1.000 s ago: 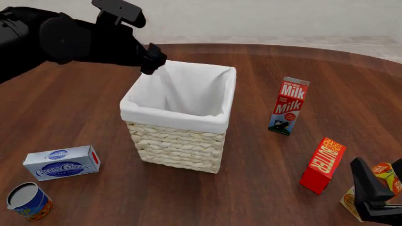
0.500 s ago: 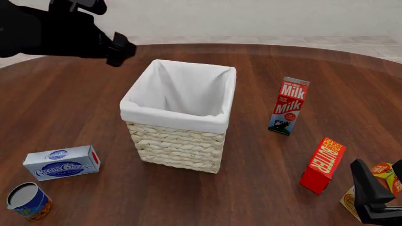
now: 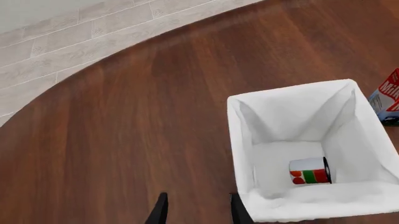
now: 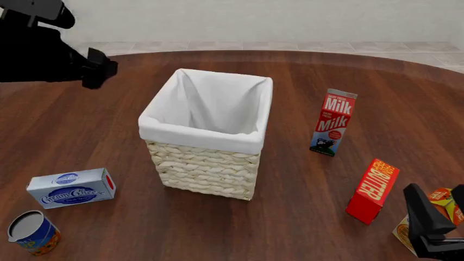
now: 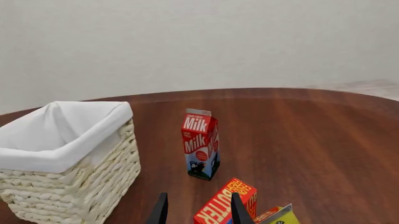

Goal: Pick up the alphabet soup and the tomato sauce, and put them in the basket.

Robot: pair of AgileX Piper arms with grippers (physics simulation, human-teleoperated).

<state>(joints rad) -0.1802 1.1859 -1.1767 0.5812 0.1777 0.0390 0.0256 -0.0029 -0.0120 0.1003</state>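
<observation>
The basket (image 4: 199, 137) stands mid-table, cream wicker with a white liner. In the left wrist view the tomato sauce (image 3: 309, 171) lies on its side at the bottom of the basket (image 3: 240, 140). The alphabet soup (image 4: 32, 232) stands upright at the near left corner of the table, blue and orange with a silver top. High over the far left of the table, left of the basket, my left gripper (image 4: 98, 69) (image 3: 198, 212) is open and holds nothing. My right gripper (image 4: 435, 217) (image 5: 198, 212) stays low at the near right, open, fingers apart with nothing between them.
A cream cheese box (image 4: 71, 187) lies just behind the soup can. A milk carton (image 4: 333, 122) (image 5: 201, 150) stands right of the basket. A red butter box (image 4: 372, 190) (image 5: 224, 205) and an orange-yellow box (image 4: 406, 232) sit by the right gripper.
My left arm has swung leftward, from over the basket's far left corner to well left of it. The right arm and all the objects stayed put.
</observation>
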